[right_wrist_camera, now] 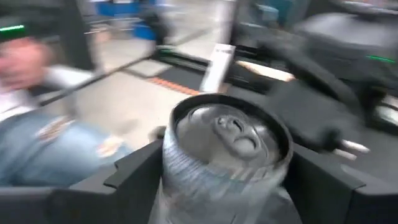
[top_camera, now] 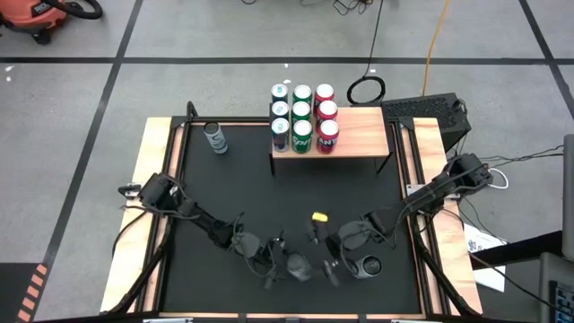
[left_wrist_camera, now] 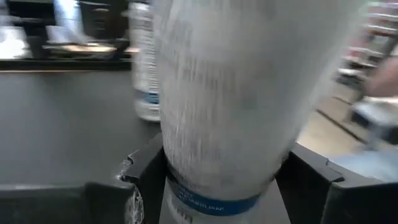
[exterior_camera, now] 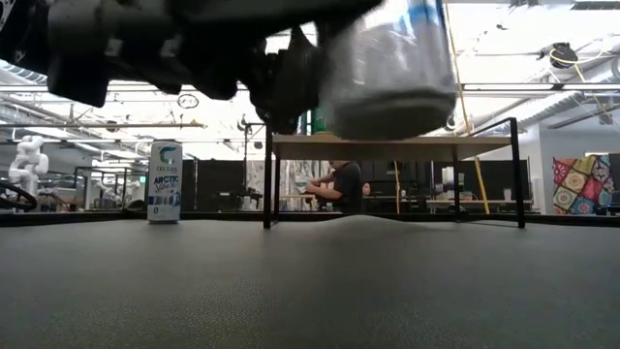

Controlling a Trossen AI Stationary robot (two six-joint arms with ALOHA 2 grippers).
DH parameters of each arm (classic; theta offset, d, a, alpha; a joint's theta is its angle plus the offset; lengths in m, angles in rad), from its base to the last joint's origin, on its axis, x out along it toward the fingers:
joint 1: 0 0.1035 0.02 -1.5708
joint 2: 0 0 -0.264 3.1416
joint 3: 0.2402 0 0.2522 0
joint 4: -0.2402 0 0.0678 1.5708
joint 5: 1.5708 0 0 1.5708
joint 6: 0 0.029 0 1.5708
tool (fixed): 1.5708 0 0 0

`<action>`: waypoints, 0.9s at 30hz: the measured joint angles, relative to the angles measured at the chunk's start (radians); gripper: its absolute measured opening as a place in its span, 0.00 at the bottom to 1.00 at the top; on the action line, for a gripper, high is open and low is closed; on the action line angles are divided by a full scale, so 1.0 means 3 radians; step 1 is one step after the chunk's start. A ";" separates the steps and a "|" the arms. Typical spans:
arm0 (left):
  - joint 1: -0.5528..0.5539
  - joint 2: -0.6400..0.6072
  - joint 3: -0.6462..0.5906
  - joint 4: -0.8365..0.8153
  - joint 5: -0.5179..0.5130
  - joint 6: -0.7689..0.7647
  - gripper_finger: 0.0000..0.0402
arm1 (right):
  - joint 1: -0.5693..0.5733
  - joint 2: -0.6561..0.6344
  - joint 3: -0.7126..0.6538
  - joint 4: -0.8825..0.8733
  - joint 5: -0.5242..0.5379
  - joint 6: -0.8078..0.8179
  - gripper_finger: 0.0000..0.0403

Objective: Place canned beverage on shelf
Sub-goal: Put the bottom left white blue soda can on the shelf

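Well, from above, the shelf (top_camera: 359,135) at the far side of the bench (top_camera: 269,193) already carries nine stocked cans (top_camera: 302,118), packed at its left end, with the right end bare. A spare can (top_camera: 215,137) stands upright on the bench, left of the shelf. Both arms meet at the near edge, the left hand (top_camera: 336,267) and right hand (top_camera: 359,251) close around one silver can (top_camera: 369,266).

At bench height, that silver can (exterior_camera: 387,68) hangs in the air, well short of the shelf (exterior_camera: 387,145); the spare can (exterior_camera: 165,182) stands off to the side.

Past the left wrist, the left hand (left_wrist_camera: 221,186) is clamped on the silver can (left_wrist_camera: 236,93), its fingers (left_wrist_camera: 146,171) pressed against its sides.

Past the right wrist, the silver can (right_wrist_camera: 227,155) sits inside the right hand (right_wrist_camera: 224,180); whether that hand grips it I cannot tell.

So I judge this can is lifted but not yet shelved: the carry and the setting down remain, then the spare can.
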 joint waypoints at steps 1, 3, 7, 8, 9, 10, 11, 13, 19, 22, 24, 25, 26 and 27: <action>0.0003 0.0000 0.0000 -0.0001 -0.0126 -0.0004 0.58 | 0.0011 -0.0030 0.0000 -0.0046 0.0190 0.0093 0.76; 0.0013 0.0000 0.0000 0.0007 -0.0323 0.0014 0.58 | 0.0025 -0.0083 0.0003 -0.0150 0.0478 0.0277 0.79; 0.0011 -0.0001 0.0000 0.0004 -0.0672 0.0083 0.58 | 0.0096 -0.0193 0.0004 -0.0351 0.0843 0.0565 0.80; 0.0010 -0.0001 0.0000 0.0010 -0.0740 0.0089 0.58 | 0.0116 -0.0201 0.0004 -0.0358 0.0922 0.0617 0.80; 0.0009 -0.0001 0.0000 0.0010 -0.0802 0.0091 0.58 | 0.0135 -0.0205 0.0006 -0.0357 0.1001 0.0677 0.80; 0.0008 -0.0001 0.0000 0.0008 -0.0866 0.0097 0.58 | 0.0155 -0.0204 0.0008 -0.0359 0.1077 0.0730 0.79; 0.0008 -0.0001 0.0000 0.0000 -0.0932 0.0104 0.58 | 0.0177 -0.0203 0.0009 -0.0372 0.1125 0.0764 0.79; 0.0006 -0.0001 0.0000 -0.0002 -0.1079 0.0104 0.58 | 0.0197 -0.0186 0.0009 -0.0385 0.1168 0.0807 0.79; 0.0006 -0.0001 0.0000 0.0011 -0.1264 0.0104 0.58 | 0.0198 -0.0171 0.0009 -0.0473 0.1321 0.0940 0.78; 0.0006 -0.0001 0.0000 0.0011 -0.1342 0.0100 0.58 | 0.0199 -0.0171 0.0009 -0.0478 0.1427 0.0932 0.78; 0.0006 -0.0001 0.0000 0.0012 -0.1345 0.0088 0.58 | 0.0198 -0.0171 0.0009 -0.0478 0.1427 0.0917 0.78; 0.0006 -0.0001 0.0000 0.0012 -0.1345 0.0088 0.58 | 0.0196 -0.0171 0.0009 -0.0478 0.1427 0.0916 0.78; 0.0006 -0.0001 0.0000 0.0011 -0.1348 0.0088 0.58 | 0.0187 -0.0171 0.0009 -0.0478 0.1427 0.0915 0.78; 0.0006 -0.0001 0.0000 0.0013 -0.1361 0.0084 0.58 | 0.0176 -0.0171 0.0008 -0.0478 0.1426 0.0918 0.78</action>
